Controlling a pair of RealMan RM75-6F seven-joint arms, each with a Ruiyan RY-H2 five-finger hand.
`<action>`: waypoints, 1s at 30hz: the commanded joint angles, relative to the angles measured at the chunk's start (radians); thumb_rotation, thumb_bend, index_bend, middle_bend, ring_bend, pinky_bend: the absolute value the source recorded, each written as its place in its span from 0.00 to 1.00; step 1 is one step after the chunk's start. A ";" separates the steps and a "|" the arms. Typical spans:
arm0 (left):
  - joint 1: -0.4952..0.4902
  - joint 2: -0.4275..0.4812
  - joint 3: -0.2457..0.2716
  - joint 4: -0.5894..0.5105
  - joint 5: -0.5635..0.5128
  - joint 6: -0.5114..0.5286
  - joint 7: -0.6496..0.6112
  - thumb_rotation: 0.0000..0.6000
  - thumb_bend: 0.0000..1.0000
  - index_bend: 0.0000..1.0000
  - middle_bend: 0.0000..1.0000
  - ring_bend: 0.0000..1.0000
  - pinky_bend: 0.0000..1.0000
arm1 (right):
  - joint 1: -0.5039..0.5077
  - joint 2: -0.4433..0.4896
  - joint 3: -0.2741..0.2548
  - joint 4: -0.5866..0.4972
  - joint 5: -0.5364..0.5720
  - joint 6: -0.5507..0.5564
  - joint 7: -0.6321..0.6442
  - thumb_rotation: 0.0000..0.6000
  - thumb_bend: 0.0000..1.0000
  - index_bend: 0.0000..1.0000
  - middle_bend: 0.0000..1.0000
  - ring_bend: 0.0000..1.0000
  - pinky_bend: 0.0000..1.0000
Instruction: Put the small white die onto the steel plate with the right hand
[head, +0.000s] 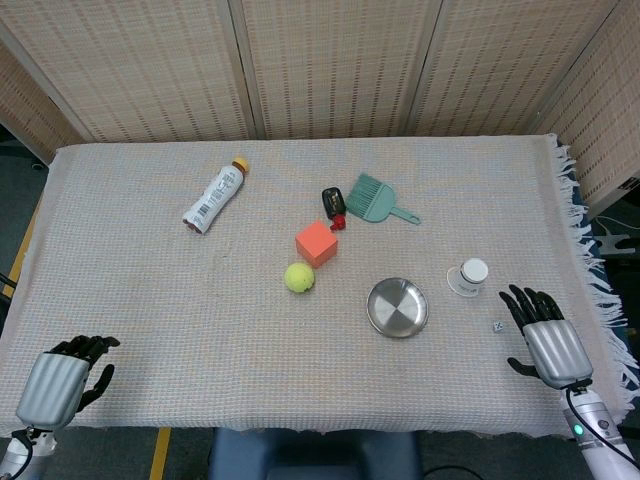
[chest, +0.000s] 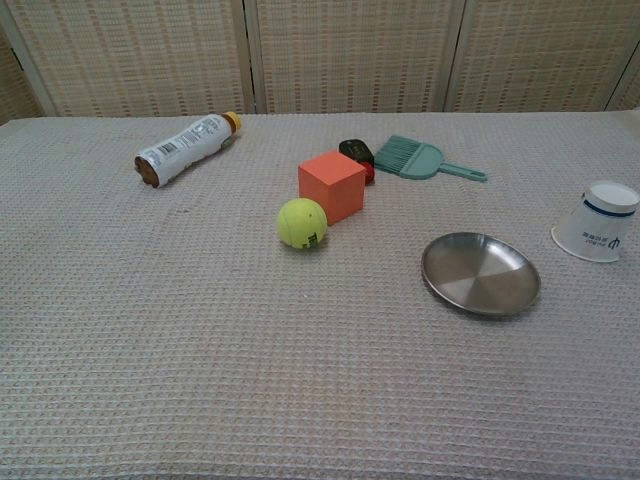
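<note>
The small white die (head: 497, 326) lies on the cloth at the right, between the steel plate (head: 397, 307) and my right hand (head: 547, 340). The die sits just left of that hand's fingertips, apart from them. My right hand rests near the table's front right corner with its fingers spread and nothing in it. My left hand (head: 62, 380) rests at the front left corner, fingers loosely curled and holding nothing. In the chest view the steel plate (chest: 481, 273) shows at the right; the die and both hands are outside that view.
An upside-down white paper cup (head: 468, 276) stands behind the die. A yellow tennis ball (head: 299, 277), an orange cube (head: 316, 243), a teal brush (head: 378, 199), a small black and red object (head: 334, 205) and a lying white bottle (head: 215, 197) are further back.
</note>
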 joint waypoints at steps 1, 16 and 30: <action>0.000 -0.001 0.001 -0.002 0.001 0.000 0.001 1.00 0.39 0.38 0.45 0.42 0.61 | 0.002 0.000 0.000 0.001 0.005 -0.007 -0.004 1.00 0.02 0.00 0.00 0.00 0.09; -0.001 0.002 -0.001 0.001 -0.013 -0.009 -0.004 1.00 0.39 0.38 0.45 0.42 0.61 | 0.021 -0.017 0.009 0.038 -0.006 -0.020 0.026 1.00 0.02 0.00 0.00 0.00 0.12; 0.001 0.004 0.004 -0.007 -0.005 -0.010 0.010 1.00 0.39 0.38 0.46 0.42 0.61 | 0.060 -0.006 0.003 0.067 0.008 -0.095 -0.021 1.00 0.02 0.02 0.28 0.19 0.38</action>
